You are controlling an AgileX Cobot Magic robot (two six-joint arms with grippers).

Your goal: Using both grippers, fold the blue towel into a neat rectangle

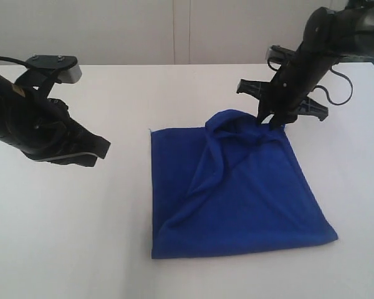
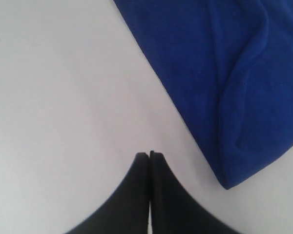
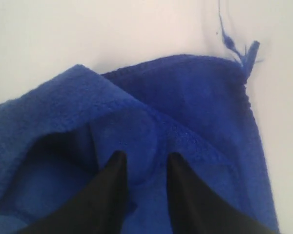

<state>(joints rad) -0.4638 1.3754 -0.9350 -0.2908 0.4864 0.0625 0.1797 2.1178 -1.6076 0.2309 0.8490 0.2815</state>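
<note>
Nearest, across the plain white counter [image 1: 62, 249], finds the deep royal-blue soft microfibre towel [image 1: 249, 199] lying mostly flat, apparently doubled over, near edge tidy. Farther back on the left, holds the black claw-like left tool [image 2: 150, 154] clenched on nothing, hovering just beside the cloth's edge, probably awaiting its turn. At the far corner, near the small thread tag [image 3: 245, 52], poises the black claw-like right tool [image 3: 145, 156] released, jaws parted astride a raised hump of cloth, seemingly to grasp that corner.
</note>
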